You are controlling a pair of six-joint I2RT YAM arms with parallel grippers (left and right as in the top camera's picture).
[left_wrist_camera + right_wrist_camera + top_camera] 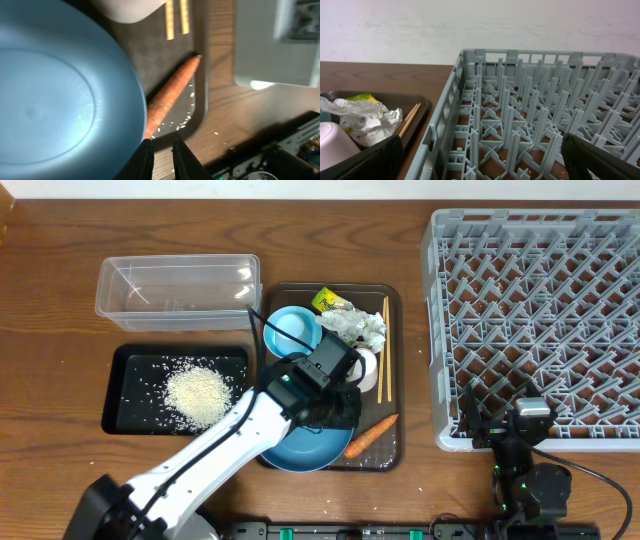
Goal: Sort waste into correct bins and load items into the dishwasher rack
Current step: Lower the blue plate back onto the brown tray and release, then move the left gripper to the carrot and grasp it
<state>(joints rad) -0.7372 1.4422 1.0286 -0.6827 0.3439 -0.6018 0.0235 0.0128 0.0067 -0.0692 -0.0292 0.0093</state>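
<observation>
two bins sit at the left of the table (40, 300): one clear tub (175, 285) and, just in front of it, one black tray (130, 405) holding one heap of rice (200, 395) with loose grains scattered round it. one dark serving tray (285, 292) in the middle carries one blue plate (300, 450) at its near end and one light-blue bowl (293, 332) at its far end. it also holds one yellow-green wrapper (327, 300) and one wad of crumpled paper (358, 326) touching the wrapper. two chopsticks (385, 350) lie side by side along the right rim. one carrot (370, 436) is slanted just beside the plate's right edge, a few stray grains near it. only one white cup (366, 366) shows for sure; the left arm (200, 450) covers the tray's middle, so i cannot tell whether a second sits under it. that arm lies across the black tray's near corner and over the plate. the left gripper (161, 150) hovers at the plate's rim by the carrot's thick end, its fingers a narrow slit apart and clamped on nothing. one grey rack (535, 320) fills the right side. the right gripper (481, 147) hangs at the rack's near wall, fingers spread wide, gripping nothing.
</observation>
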